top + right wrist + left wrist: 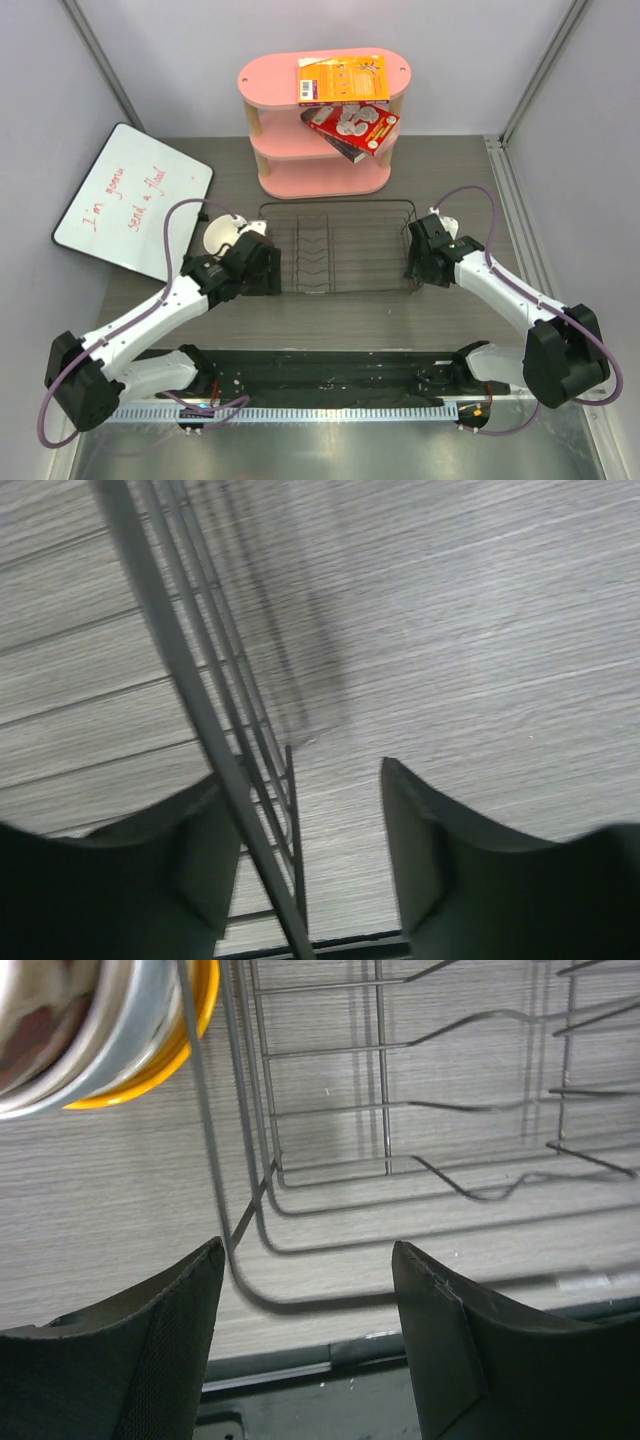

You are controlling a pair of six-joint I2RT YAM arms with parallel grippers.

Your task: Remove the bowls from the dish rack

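Left gripper (308,1247): jaws parted, nothing between them but table (100,1190) and the near-left corner wire of the dish rack (335,250), which lies below the fingers.

Right gripper (300,775): jaws parted and empty, at the rack's right end. A rim wire crosses in front of one finger. That view is blurred, so I cannot tell whether they touch.

Bowls: the top view shows no bowl among the tines. A pale glossy bowl (220,238) sits nested in a yellow-orange bowl (195,1020) on the table, just outside the rack's left wall, ahead and to the left of the left fingers. Other bowls not made out.

Handling (judged): rigid, light, with a smooth slick glaze that could chip if knocked. Best taken across the rim, one finger inside and one outside.
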